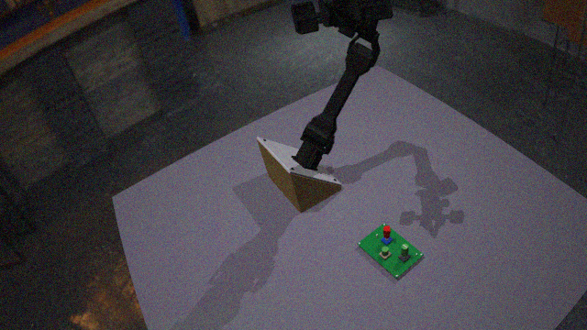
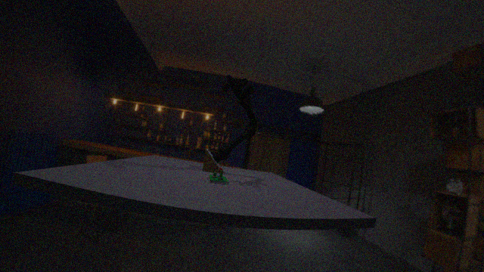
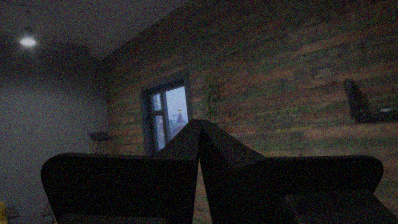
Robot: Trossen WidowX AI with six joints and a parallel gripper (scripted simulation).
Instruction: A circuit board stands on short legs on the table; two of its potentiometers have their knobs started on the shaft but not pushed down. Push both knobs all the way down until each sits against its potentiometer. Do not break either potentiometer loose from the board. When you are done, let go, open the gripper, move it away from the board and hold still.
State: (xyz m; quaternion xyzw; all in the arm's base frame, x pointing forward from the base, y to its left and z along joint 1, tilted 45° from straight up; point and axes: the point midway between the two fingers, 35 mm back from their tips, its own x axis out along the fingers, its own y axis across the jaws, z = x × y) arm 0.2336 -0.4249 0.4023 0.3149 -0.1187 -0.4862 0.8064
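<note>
The green circuit board [image 1: 370,246] [image 2: 218,179] stands on the purple table top [image 1: 206,238], at its near right. On the board, a red knob [image 1: 386,229] sits high over a blue potentiometer [image 1: 387,239]. A green knob [image 1: 404,248] sits high over a dark potentiometer [image 1: 404,258]. A second green knob [image 1: 384,250] sits low on a tan potentiometer [image 1: 384,256]. My gripper [image 3: 198,127] is shut and empty. It is raised far above the table and points level at a wall and a window, so the wrist view shows neither the board nor the table.
The arm rises from a wedge-shaped wooden mount [image 1: 298,183] near the table's middle, behind and left of the board. The arm's upper links [image 1: 348,18] are at the top edge of the top view. A dark room surrounds the table.
</note>
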